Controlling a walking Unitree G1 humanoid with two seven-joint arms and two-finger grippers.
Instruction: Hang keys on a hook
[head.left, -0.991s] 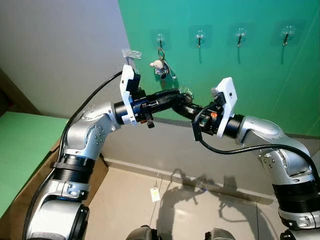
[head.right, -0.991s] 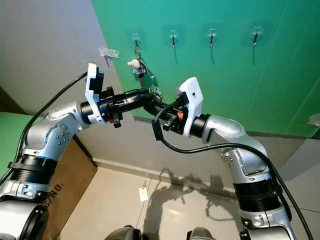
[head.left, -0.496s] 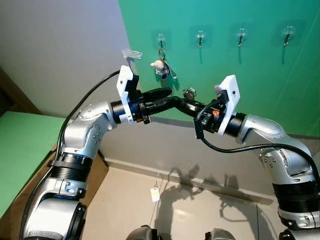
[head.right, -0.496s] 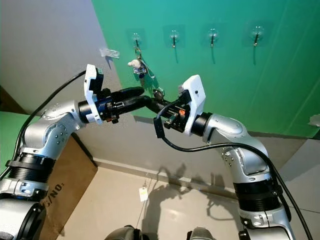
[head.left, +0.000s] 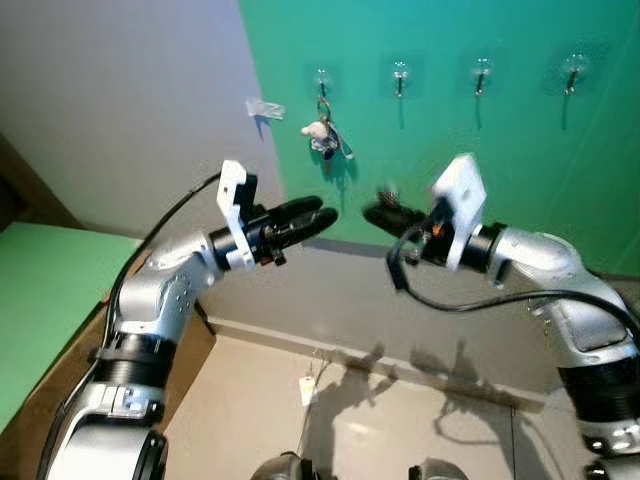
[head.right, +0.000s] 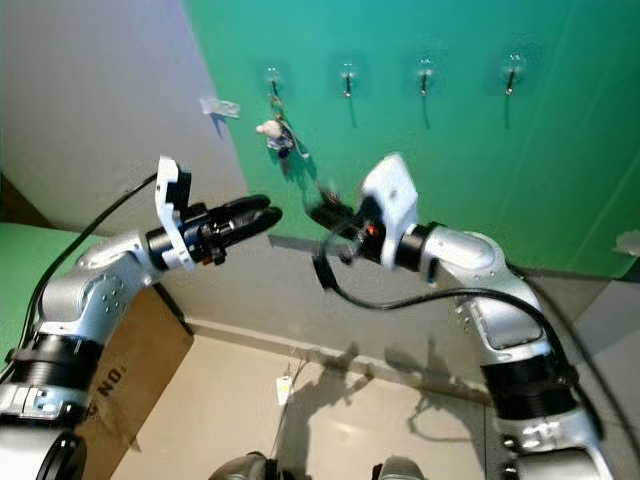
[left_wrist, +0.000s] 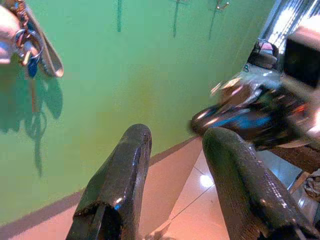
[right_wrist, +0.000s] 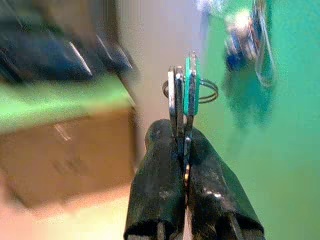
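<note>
Our right gripper (right_wrist: 182, 150) is clenched on the keys (right_wrist: 184, 95), ring upward for a hook (head.left: 399, 72); our left gripper (left_wrist: 172, 145) is released.

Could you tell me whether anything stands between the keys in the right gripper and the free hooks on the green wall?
Nothing visible does. The right gripper pinches the keys below the hooks. The second hook is bare; the left gripper is off to the left, apart.

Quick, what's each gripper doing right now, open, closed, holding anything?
Left gripper: open, holding nothing.
Right gripper: shut on the keys, ring sticking out past its fingertips.
</note>
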